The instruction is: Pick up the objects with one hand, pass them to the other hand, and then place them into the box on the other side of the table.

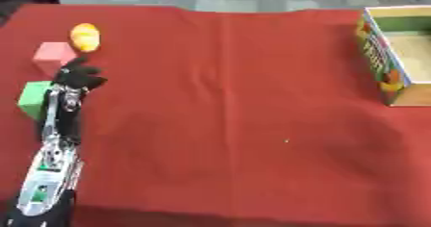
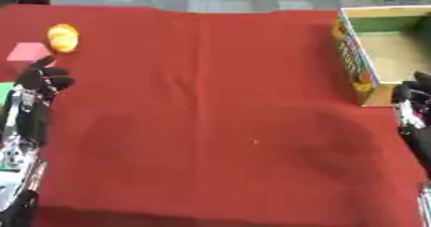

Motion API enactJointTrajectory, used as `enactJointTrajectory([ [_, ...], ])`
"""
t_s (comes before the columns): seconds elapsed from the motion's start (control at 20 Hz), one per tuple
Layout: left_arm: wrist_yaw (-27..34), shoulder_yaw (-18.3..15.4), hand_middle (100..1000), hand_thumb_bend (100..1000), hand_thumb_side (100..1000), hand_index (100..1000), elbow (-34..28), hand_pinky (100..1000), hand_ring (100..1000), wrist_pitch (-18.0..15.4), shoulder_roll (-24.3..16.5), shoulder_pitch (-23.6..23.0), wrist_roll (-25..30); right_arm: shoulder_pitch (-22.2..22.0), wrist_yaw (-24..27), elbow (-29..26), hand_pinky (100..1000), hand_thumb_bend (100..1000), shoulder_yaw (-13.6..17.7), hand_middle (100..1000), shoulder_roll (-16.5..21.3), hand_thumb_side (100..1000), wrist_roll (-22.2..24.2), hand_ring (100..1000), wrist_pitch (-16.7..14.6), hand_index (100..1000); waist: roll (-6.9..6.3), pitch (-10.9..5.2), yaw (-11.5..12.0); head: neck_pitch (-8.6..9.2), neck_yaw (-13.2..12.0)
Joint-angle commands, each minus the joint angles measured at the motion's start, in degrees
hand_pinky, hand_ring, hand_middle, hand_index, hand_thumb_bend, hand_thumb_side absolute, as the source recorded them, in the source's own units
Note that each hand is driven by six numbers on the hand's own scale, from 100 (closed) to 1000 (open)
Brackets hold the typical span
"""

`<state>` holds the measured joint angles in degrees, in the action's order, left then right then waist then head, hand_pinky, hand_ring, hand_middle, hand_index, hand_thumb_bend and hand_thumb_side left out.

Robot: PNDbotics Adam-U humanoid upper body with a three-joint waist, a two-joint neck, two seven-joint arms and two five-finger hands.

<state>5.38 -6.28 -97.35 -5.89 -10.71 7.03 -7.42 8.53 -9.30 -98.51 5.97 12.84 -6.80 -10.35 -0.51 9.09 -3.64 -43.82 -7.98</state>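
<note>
Three objects wait near the left edge of the red-clothed table (image 1: 227, 106): an orange rounded object (image 1: 85, 37) nearest the far edge, a pink block (image 1: 52, 54) just beside it toward the robot, and a green block (image 1: 34, 98) closer still to the left edge. None is held.

The left hand (image 1: 78, 75) hovers between the pink and green blocks, fingers relaxed and slightly spread, closed on nothing; whether it touches the pink block I cannot tell. The right hand (image 2: 414, 101) shows only at the right edge of the right eye view, just beside the near corner of the box (image 2: 354, 65), and its fingers are too dim to read.

The open box sits at the far right corner of the table, well apart from all three objects. Its inside looks empty in the part that shows.

Both blocks look light and stiff, probably foam or painted wood, with flat faces that suit a thumb on one side and fingers on the opposite side. Taking hold low on a block would leave its upper half free for the other hand at the handover. The orange object is rounded and looks smooth, so it may roll or slip; a cupped grasp around its middle seems safer than a fingertip pinch.
</note>
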Motion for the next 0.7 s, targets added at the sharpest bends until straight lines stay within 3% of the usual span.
enactJointTrajectory([
  [0.05,-2.89,-0.58,601,894,722,841,-1.77,776,606,0.07,-3.46,0.63,1.80,0.38,0.37,-0.65,742,289,0.19,709,0.51,612,0.25,723,-0.19,852,0.64,0.06,-0.20,-0.29,0.19],
  [0.15,-6.12,-0.89,606,873,692,840,-3.19,780,611,0.15,-8.15,0.96,3.81,0.24,0.30,-0.56,742,287,0.15,708,0.75,611,0.55,722,-0.26,853,0.49,-0.19,-0.29,-0.29,0.40],
  [0.4,-15.73,-1.55,651,850,626,857,-7.13,803,669,-0.26,-25.30,1.56,10.24,-0.19,0.10,-0.29,742,282,0.25,708,1.35,628,1.10,721,-0.41,854,-0.08,-0.77,-0.59,-0.29,0.66],
  [0.7,-24.02,-0.84,733,812,484,869,-5.69,823,740,-2.11,-43.55,1.65,23.68,-0.55,0.00,-0.07,742,268,0.42,706,2.07,616,0.94,719,-0.30,854,-0.76,-1.32,-0.42,-0.29,1.10],
])
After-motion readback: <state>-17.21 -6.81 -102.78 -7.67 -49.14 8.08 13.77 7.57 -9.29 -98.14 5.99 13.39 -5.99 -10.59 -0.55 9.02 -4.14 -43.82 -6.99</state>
